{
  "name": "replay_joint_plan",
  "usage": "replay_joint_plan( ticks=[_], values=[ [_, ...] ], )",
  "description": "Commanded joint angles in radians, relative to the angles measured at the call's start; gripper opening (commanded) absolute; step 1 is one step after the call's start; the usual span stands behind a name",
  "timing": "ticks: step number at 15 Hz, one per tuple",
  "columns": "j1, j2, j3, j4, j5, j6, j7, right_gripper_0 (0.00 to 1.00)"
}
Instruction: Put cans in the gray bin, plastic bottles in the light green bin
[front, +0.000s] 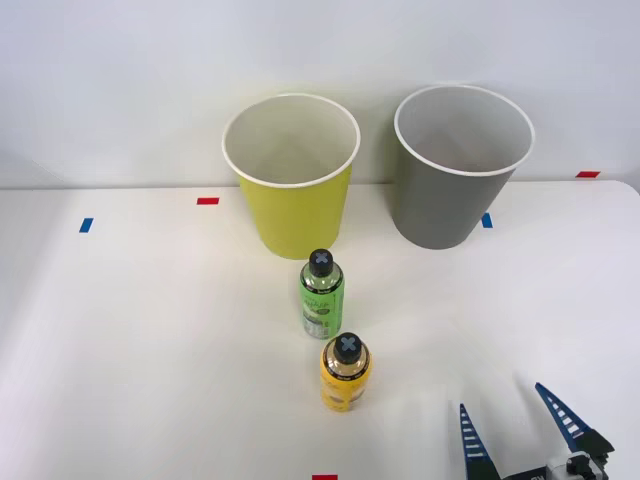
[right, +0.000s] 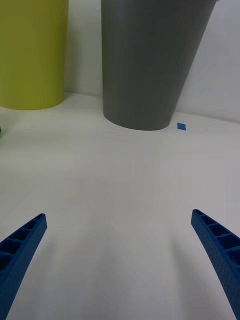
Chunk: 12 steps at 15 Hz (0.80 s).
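Green-label bottle (front: 322, 295), text unreadable, yellow-orange bottle (front: 345, 372) near, right gripper (front: 518, 420) fingers spread, empty.

I count two bins on the tabletop (front: 120, 330): one light green bin (front: 292, 185) and one gray bin (front: 455, 170). I count two plastic bottles, one green-labelled bottle (front: 322, 295) and one yellow-orange bottle (front: 345, 373), each with a black cap. Tape markers: three red, two blue. I see one end effector (front: 520, 425), with two blue fingers.
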<state>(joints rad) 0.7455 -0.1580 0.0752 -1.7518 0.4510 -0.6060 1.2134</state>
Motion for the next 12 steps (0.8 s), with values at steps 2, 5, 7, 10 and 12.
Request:
replay_joint_plan(
  ticks=[2,5,7,10,12],
  values=[
    [0.0,0.0,0.0,0.0,0.0,0.0,0.0,1.0],
    [0.0,0.0,0.0,0.0,0.0,0.0,0.0,1.0],
    [0.0,0.0,0.0,0.0,0.0,0.0,0.0,1.0],
    [0.0,0.0,0.0,0.0,0.0,0.0,0.0,1.0],
    [0.0,0.0,0.0,0.0,0.0,0.0,0.0,1.0]
  ],
)
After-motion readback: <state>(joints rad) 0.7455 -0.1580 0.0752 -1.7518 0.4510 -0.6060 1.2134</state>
